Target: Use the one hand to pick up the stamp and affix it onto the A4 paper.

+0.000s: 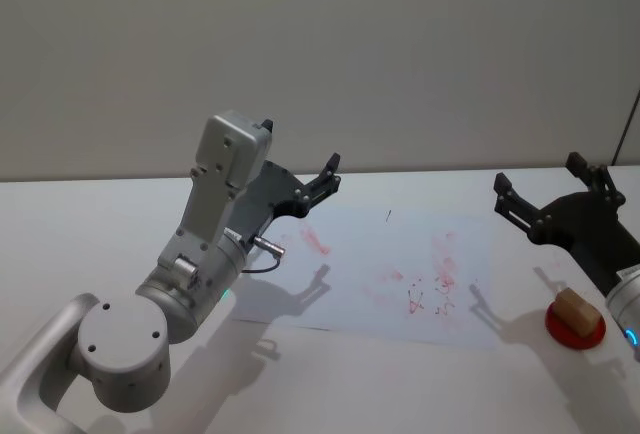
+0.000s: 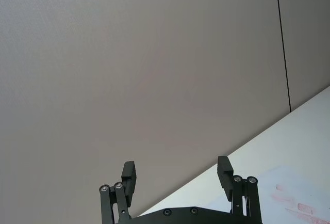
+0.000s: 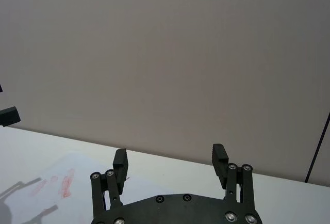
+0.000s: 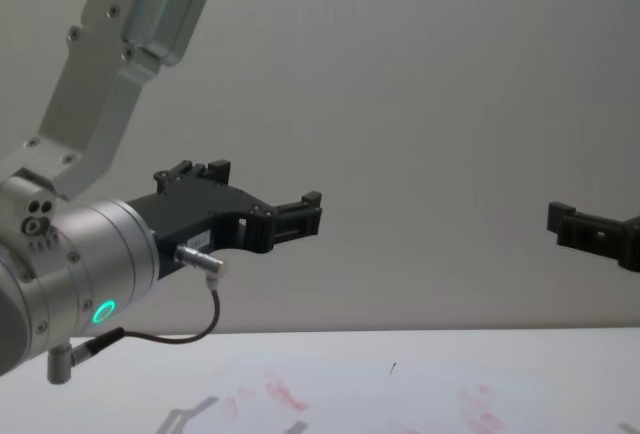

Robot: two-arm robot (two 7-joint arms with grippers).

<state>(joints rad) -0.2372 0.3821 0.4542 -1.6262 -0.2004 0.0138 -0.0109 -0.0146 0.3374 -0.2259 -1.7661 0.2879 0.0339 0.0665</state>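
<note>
Plain grey wall (image 1: 400, 54) backs one white table (image 1: 100, 234), and on it lies one paper (image 1: 370, 254), flat, bearing several smudgy red-pink prints (image 1: 443, 276), too blurred together to count. One stamp (image 1: 573, 309), a small light wooden block, sits on one round red pad (image 1: 592, 338) just off the paper's right edge, on the near right of the table.

Two grippers are up in the air, each with two black fingers. The right gripper (image 1: 537, 176) hangs above the table's right side, beyond the stamp and well clear of it. Its jaws are spread wide and nothing is between them; its wrist view looks across the paper's far edge toward the wall. The left gripper (image 2: 176, 168), on a silver wrist with one green light (image 4: 103, 311) and one thin cable (image 4: 190, 334), is raised over the paper's left part. It points toward the far wall, and its jaws are likewise wide apart and empty. Both cast shadows on the sheet and table.
</note>
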